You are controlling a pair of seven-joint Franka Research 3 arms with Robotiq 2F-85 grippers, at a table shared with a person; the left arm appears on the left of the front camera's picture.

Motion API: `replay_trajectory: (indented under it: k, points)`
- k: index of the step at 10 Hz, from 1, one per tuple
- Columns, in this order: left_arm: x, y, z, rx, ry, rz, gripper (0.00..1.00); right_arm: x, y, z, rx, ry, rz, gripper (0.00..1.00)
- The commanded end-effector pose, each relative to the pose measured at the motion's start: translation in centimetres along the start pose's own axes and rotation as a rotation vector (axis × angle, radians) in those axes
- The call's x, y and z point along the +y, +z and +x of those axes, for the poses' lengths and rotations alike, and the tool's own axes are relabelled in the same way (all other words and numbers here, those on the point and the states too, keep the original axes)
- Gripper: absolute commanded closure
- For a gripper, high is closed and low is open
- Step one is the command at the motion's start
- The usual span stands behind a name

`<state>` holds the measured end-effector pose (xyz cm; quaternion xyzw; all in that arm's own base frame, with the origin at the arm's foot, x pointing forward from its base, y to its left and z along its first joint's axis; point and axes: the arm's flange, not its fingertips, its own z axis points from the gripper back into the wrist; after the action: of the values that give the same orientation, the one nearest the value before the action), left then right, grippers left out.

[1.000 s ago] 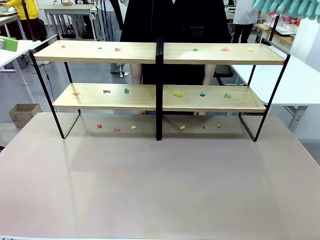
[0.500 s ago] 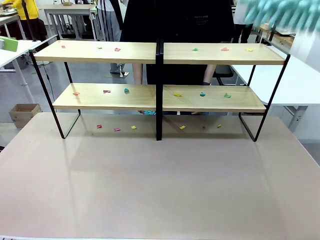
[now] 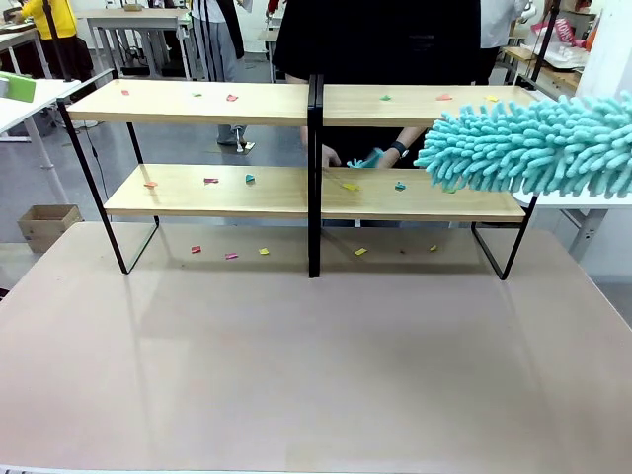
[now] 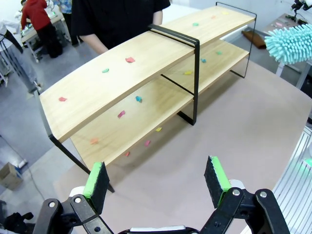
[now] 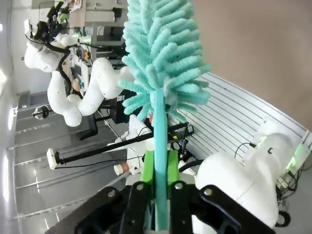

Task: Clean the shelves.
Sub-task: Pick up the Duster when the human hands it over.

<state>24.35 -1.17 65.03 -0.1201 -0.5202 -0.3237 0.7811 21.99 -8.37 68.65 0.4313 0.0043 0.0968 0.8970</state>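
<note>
Wide two-tier shelves (image 3: pixel 313 148) of light wooden boards on a thin black metal frame stand at the far side of the pale table (image 3: pixel 316 365). Both boards are dotted with small coloured paper scraps (image 3: pixel 231 98). The right gripper (image 5: pixel 159 168) is clamped on the slim handle of a fluffy teal microfibre duster (image 3: pixel 538 146). Its head lies level at the rack's right end, at the height of the gap between tiers, probably so it can sweep the lower board. The left gripper (image 4: pixel 156 178) hovers with its jaws apart and holds nothing.
</note>
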Motion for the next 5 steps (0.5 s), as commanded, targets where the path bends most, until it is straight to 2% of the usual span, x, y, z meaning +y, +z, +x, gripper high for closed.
replay_trajectory:
  k: [1, 5]
  points:
    - [-0.02, -0.01, 0.03, 0.002, -0.001, 0.007, 0.0, 1.05, 0.41, -0.99, 0.007, 0.03, 0.018, 0.88]
    - [-0.02, -0.01, 0.03, 0.002, -0.001, 0.007, 0.0, 1.05, 0.41, -0.99, 0.007, 0.03, 0.018, 0.88]
